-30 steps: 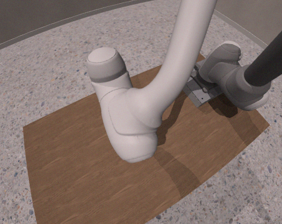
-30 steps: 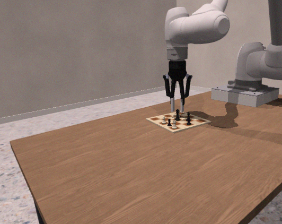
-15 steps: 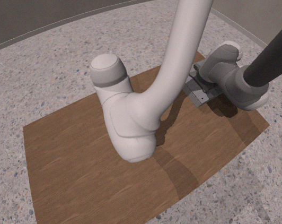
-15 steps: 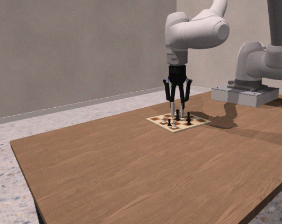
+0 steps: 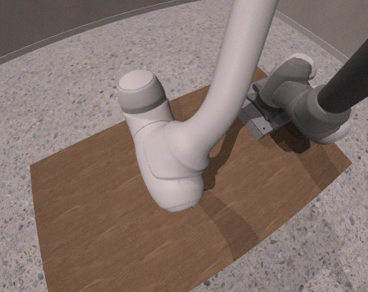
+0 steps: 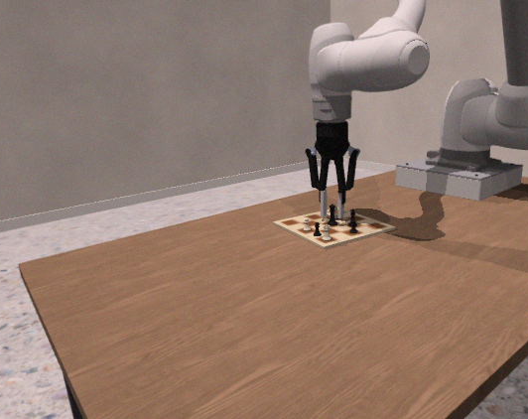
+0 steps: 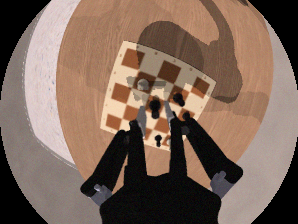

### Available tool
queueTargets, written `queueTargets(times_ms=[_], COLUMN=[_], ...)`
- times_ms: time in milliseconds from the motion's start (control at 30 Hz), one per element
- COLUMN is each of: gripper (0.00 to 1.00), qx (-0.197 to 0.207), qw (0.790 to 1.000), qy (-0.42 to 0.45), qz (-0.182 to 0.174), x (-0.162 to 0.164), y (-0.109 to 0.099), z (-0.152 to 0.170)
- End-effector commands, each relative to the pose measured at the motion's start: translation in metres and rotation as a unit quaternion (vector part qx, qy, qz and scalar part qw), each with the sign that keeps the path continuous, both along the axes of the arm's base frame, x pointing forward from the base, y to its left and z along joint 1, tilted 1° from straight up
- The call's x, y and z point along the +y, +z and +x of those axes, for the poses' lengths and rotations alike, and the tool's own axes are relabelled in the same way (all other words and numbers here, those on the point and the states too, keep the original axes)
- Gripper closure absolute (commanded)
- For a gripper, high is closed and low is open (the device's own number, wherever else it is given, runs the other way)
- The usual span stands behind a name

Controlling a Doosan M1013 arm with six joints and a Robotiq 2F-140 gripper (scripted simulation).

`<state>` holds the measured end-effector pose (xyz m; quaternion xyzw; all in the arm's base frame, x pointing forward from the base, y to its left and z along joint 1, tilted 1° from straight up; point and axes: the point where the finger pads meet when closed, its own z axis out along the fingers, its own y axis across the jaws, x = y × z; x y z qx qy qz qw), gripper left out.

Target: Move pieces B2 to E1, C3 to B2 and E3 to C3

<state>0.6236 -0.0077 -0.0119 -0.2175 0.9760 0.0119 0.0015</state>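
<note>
A small chessboard (image 6: 334, 227) lies on the wooden table, and it also shows in the wrist view (image 7: 160, 96). Several black and white pieces stand on it. In the exterior view, a tall black piece (image 6: 332, 214) stands near the board's middle, another black piece (image 6: 352, 220) to its right, a small black piece (image 6: 317, 229) and a white piece (image 6: 327, 231) near the front edge. My gripper (image 6: 331, 209) points straight down, fingers partly open, low on either side of the tall black piece. In the wrist view the fingertips flank a dark piece (image 7: 154, 108). In the top view the arm hides the board.
The arm's grey base block (image 6: 458, 179) stands on the table to the right of and behind the board, also in the top view (image 5: 263, 121). Another white piece (image 6: 307, 224) stands at the board's left. The square labels are too small to read.
</note>
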Motion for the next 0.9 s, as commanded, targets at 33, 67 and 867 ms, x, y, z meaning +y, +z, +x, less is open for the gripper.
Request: queueTargets(times_ms=[33, 67, 867], gripper=[0.75, 0.75, 1.00], qx=[0.000, 0.000, 0.000], qw=[1.000, 1.000, 1.000], qy=[0.000, 0.000, 0.000], qz=[0.000, 0.000, 0.000], x=[0.0000, 0.0000, 0.0000], y=[0.0001, 0.0001, 0.0001], z=[0.0000, 0.0000, 0.0000])
